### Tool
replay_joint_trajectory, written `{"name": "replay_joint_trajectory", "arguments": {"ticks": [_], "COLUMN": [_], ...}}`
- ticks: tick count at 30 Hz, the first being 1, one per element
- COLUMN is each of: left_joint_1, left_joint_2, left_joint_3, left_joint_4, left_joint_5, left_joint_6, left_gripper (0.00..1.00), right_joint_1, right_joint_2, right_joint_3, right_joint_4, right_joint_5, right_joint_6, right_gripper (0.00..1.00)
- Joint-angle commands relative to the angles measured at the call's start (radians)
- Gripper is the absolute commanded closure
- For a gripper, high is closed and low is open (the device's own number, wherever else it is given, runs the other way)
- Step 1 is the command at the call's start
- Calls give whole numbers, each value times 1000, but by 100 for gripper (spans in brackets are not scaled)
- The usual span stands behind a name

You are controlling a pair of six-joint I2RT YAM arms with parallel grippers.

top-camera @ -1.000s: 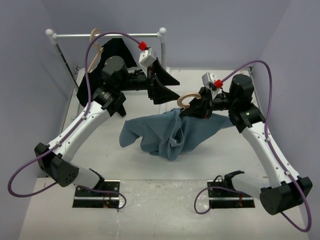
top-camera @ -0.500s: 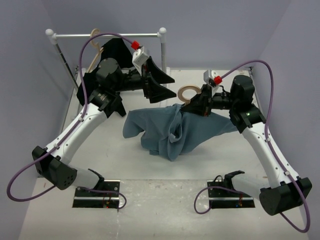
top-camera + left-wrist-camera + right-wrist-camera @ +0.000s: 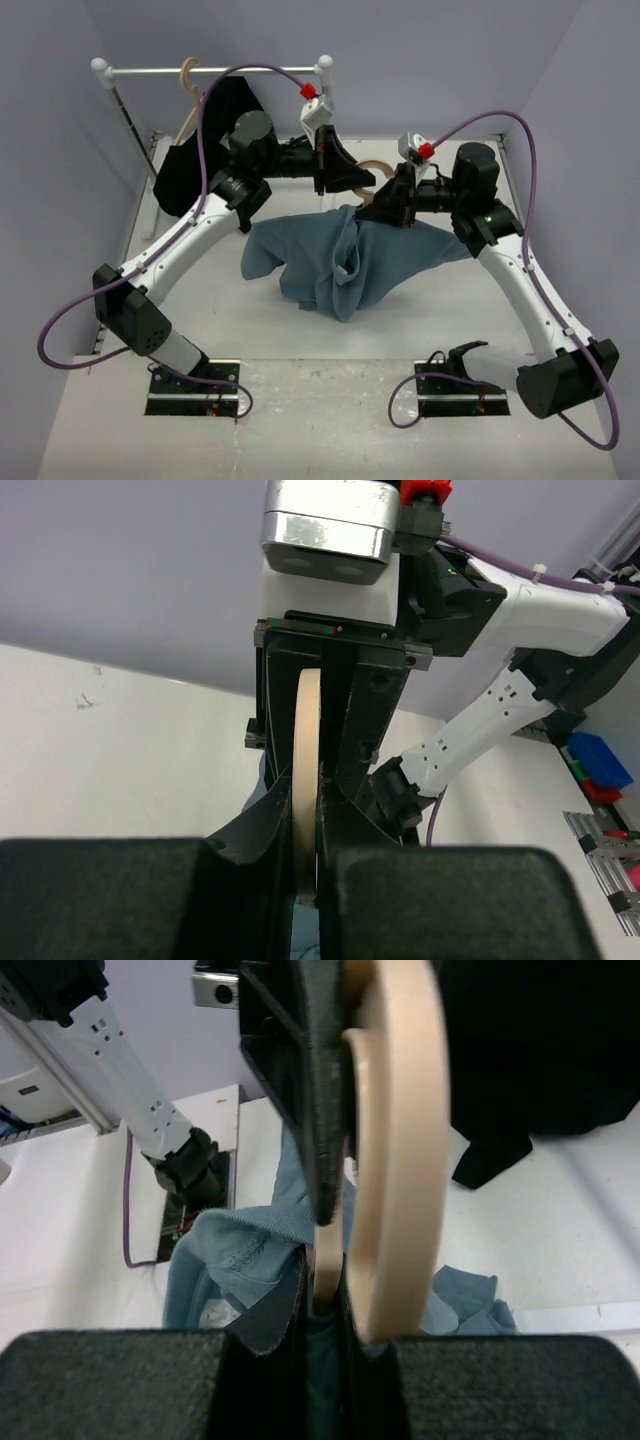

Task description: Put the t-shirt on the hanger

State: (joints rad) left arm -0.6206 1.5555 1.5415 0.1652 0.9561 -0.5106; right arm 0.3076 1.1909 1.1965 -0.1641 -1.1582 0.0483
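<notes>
The slate-blue t-shirt (image 3: 340, 265) lies bunched mid-table, its upper part lifted toward the right gripper (image 3: 387, 207). That gripper is shut on the neck of the tan wooden hanger (image 3: 373, 167), with blue collar cloth (image 3: 235, 1250) caught around its jaws (image 3: 325, 1280). The hanger's round hook (image 3: 395, 1110) stands up just past them. My left gripper (image 3: 357, 180) reaches in from the left and is shut on that hook, whose tan edge (image 3: 307, 730) sits pinched between its fingers (image 3: 308, 820). The hanger's arms are hidden under the cloth.
A white clothes rail (image 3: 210, 71) stands at the back left with a second tan hanger (image 3: 188, 75) and a black garment (image 3: 215, 120) draped on it. The black cloth (image 3: 540, 1040) also fills the far right of the right wrist view. Lilac walls close in on three sides.
My left arm has moved slightly right to the hanger's hook and its jaws have closed on it. The right gripper has shifted slightly toward the back with the hanger.
</notes>
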Motion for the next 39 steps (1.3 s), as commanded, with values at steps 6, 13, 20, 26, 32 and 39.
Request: {"name": "replay_joint_trajectory", "arguments": {"ticks": [6,13,20,26,32,39], "left_joint_1": [42,55,55,56,65,110], "left_joint_2": [-26,-96,-136,-141,-124,-136], "left_joint_3": [135,191,197,258,309,340], "left_joint_4": [-227,-347,-342,-383,-421,-423], "left_joint_5": [-97,-139,-146,-197,-207,-211], "left_joint_6": [106,173,155,161,169,147], "left_gripper": [100,100,100,100,100,100], "right_joint_1": [-81,-265,-299,-303,-303,-354], "right_joint_2": [-78,-282,-319,-368,-389,-354], "right_joint_3": [-21,-192,-295,-374,-399,-394], "right_joint_4": [20,27,-22,-22,-10,-46], "right_joint_5": [108,451,503,467,499,904], "right_joint_6": [24,173,101,82,94,165], "right_gripper": [2,1,11,34,83,100]}}
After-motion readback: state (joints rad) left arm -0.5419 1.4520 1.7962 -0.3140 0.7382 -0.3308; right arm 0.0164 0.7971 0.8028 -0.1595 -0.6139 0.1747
